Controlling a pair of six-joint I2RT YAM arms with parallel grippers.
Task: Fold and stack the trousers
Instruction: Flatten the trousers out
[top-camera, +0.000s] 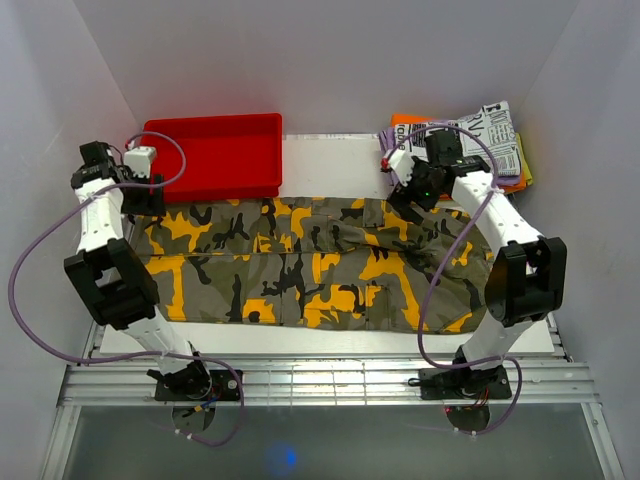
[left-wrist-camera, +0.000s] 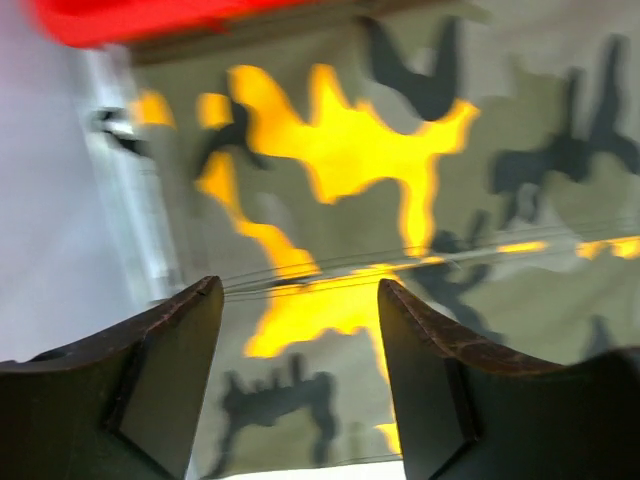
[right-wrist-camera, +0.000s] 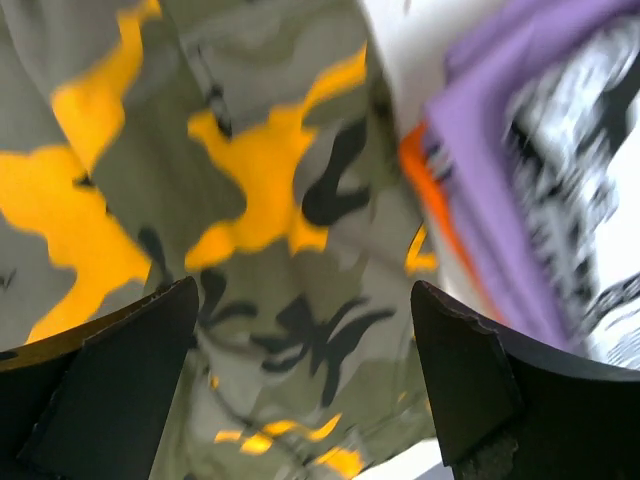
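The camouflage trousers (top-camera: 300, 265) lie flat across the white table, spread from left to right in olive, black and yellow-orange. My left gripper (top-camera: 150, 200) hangs over their far left corner, just in front of the red bin. In the left wrist view its fingers (left-wrist-camera: 300, 290) stand open above the cloth (left-wrist-camera: 340, 150), holding nothing. My right gripper (top-camera: 410, 205) is over the right half of the far edge of the trousers. Its jaws (right-wrist-camera: 302, 290) are wide apart above the print (right-wrist-camera: 250, 170), with nothing between them.
A red bin (top-camera: 215, 155) stands at the back left, its edge showing in the left wrist view (left-wrist-camera: 130, 15). At the back right lies a stack of folded garments (top-camera: 505, 140): purple (right-wrist-camera: 500, 200), orange (right-wrist-camera: 420, 190) and newspaper print (right-wrist-camera: 580, 150). White walls close in both sides.
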